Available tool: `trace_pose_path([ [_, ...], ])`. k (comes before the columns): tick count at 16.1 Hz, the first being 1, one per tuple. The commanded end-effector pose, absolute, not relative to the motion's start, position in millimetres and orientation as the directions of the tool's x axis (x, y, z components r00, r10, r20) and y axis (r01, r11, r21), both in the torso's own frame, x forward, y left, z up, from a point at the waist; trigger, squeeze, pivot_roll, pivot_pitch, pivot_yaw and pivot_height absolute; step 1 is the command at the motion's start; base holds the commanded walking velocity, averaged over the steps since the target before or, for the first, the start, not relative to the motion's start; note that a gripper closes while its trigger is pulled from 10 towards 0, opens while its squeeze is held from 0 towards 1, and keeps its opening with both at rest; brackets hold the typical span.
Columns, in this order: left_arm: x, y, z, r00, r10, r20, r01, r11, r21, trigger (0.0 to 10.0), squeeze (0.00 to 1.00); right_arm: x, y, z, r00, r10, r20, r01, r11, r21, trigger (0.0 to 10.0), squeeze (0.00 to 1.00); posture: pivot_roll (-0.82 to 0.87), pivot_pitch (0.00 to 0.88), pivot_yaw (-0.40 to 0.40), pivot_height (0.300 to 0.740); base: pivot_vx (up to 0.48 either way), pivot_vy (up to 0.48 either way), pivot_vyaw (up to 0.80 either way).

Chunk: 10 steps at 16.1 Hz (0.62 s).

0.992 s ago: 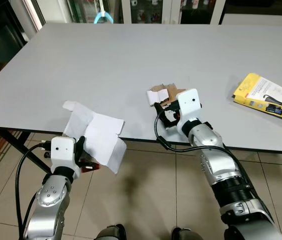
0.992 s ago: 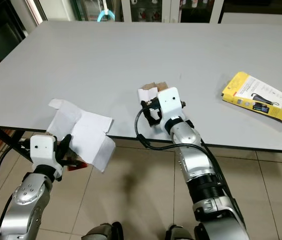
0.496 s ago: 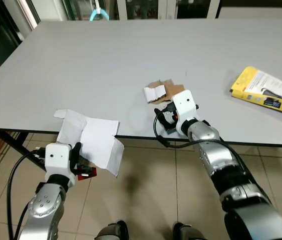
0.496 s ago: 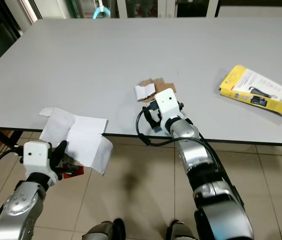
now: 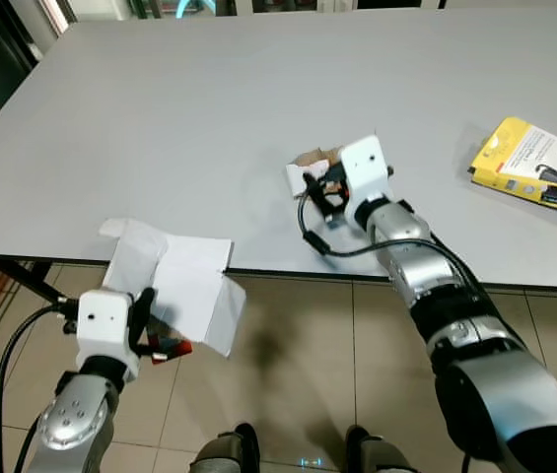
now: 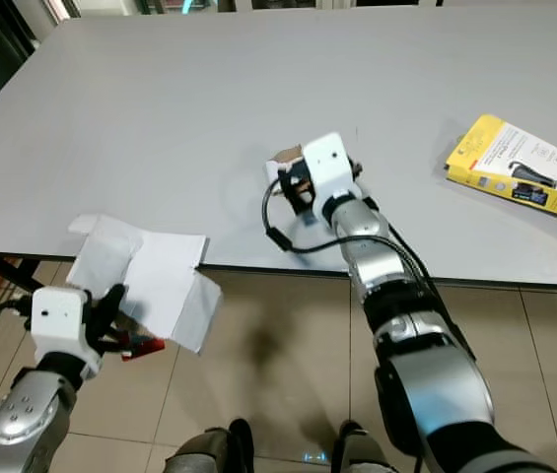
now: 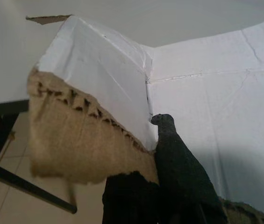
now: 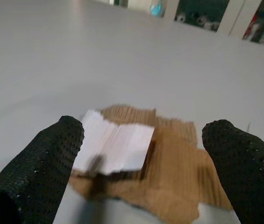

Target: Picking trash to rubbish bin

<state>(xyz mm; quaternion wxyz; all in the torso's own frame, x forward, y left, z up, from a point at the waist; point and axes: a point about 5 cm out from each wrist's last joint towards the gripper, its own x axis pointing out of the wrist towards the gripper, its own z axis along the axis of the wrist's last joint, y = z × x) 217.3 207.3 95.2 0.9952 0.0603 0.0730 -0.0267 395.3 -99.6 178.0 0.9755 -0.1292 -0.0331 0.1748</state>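
Note:
A torn white cardboard sheet point(image 5: 174, 281) with a brown ragged edge hangs off the near table edge. My left gripper point(image 5: 150, 330) is shut on its lower part; in the left wrist view one black finger point(image 7: 178, 163) presses against the sheet point(image 7: 206, 93). A small scrap of brown cardboard with a white folded piece point(image 5: 306, 168) lies on the grey table point(image 5: 160, 118). My right gripper point(image 5: 319, 189) hovers just before it, open. The right wrist view has the scrap point(image 8: 132, 149) lying between the two spread fingers point(image 8: 43, 172).
A yellow retail package point(image 5: 539, 177) lies at the table's right side. Tiled floor point(image 5: 288, 345) runs under the near edge, with a dark table leg point(image 5: 22, 281) at the left.
My right gripper has reached forward over the table to the brown scrap. My left gripper has shifted a little with the white sheet. The camera has tilted down.

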Motion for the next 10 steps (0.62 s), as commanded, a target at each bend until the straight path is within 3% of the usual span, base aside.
trace_pose_path([
  [1, 211, 210, 92, 0.982, -0.047, -0.184, 0.070, 0.990, 0.119, 10.0, 0.00, 396, -93, 182, 0.934, 0.355, 0.044, -0.333, 0.908, -0.253, 10.0, 0.00, 0.09, 0.255, 0.129, 0.740, 0.000, 0.000, 0.00],
  [6, 209, 212, 96, 0.980, -0.057, -0.191, 0.082, 0.989, 0.124, 10.0, 0.00, 399, -80, 193, 0.926, 0.366, 0.096, -0.332, 0.907, -0.258, 10.0, 0.00, 0.10, 0.263, 0.138, 0.740, 0.000, 0.000, 0.00],
  [10, 214, 202, 108, 0.974, -0.165, -0.158, 0.187, 0.973, 0.138, 10.0, 0.00, 398, -76, 192, 0.922, 0.374, 0.101, -0.337, 0.903, -0.265, 10.0, 0.00, 0.11, 0.267, 0.144, 0.740, 0.000, 0.000, 0.00],
])
